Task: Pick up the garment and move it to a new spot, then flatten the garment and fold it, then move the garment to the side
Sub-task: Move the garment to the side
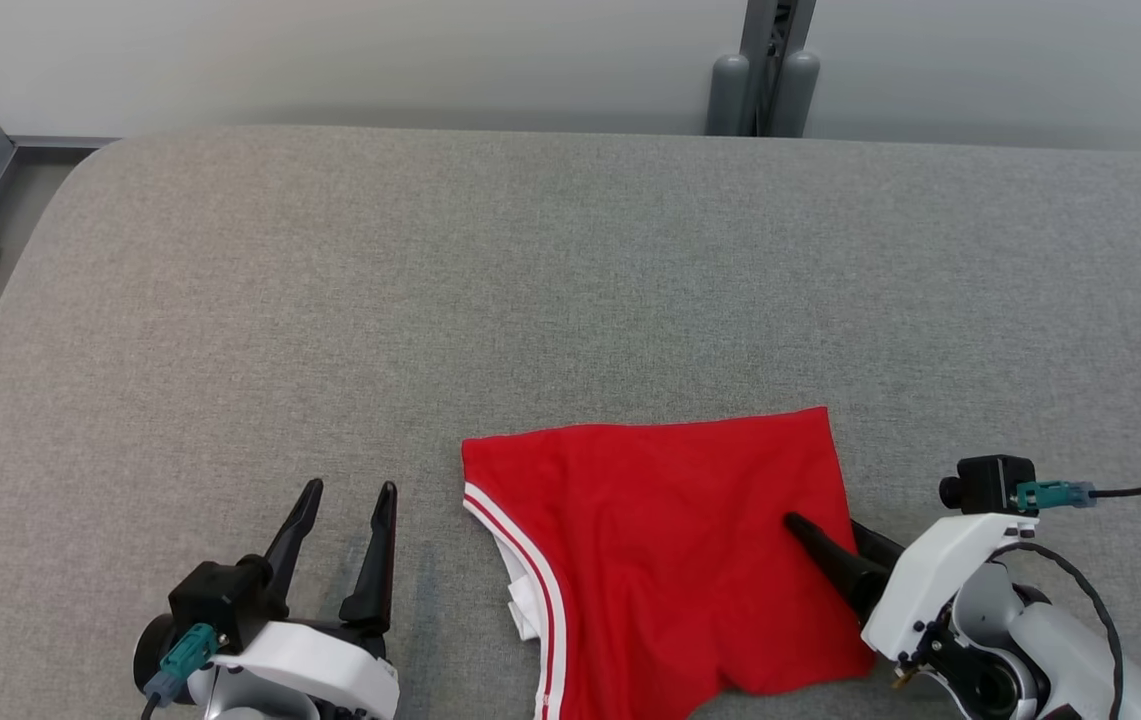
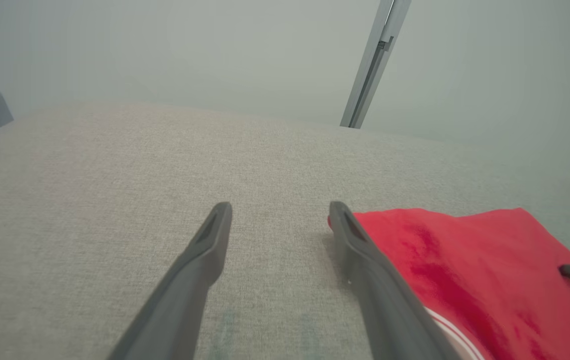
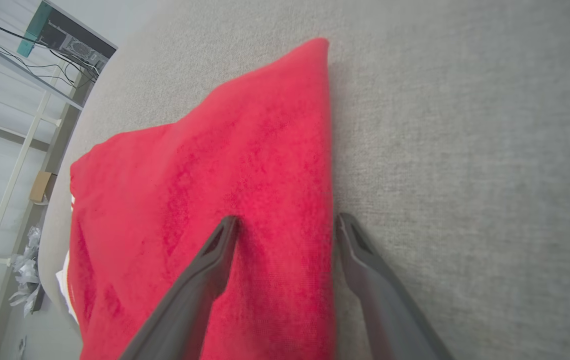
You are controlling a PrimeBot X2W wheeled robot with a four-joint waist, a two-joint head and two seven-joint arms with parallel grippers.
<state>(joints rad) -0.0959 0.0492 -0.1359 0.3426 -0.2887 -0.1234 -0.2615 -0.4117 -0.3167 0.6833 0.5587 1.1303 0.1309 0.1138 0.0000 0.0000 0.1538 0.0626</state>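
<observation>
Red knit garment with white-striped trim [image 1: 670,540] looks light, limp and likely to bunch on the grey fabric tabletop [image 1: 430,300], so I'd pinch an edge or corner through both layers, not mid-panel. Head view, left to right: left gripper [image 1: 350,487] lower left, fingers spread, empty, near the garment's left edge. The garment lies mostly flat at lower centre, and the right gripper [image 1: 823,523] at lower right is spread too, straddling its right edge: one finger over cloth, one over bare table, nothing pinched.
</observation>
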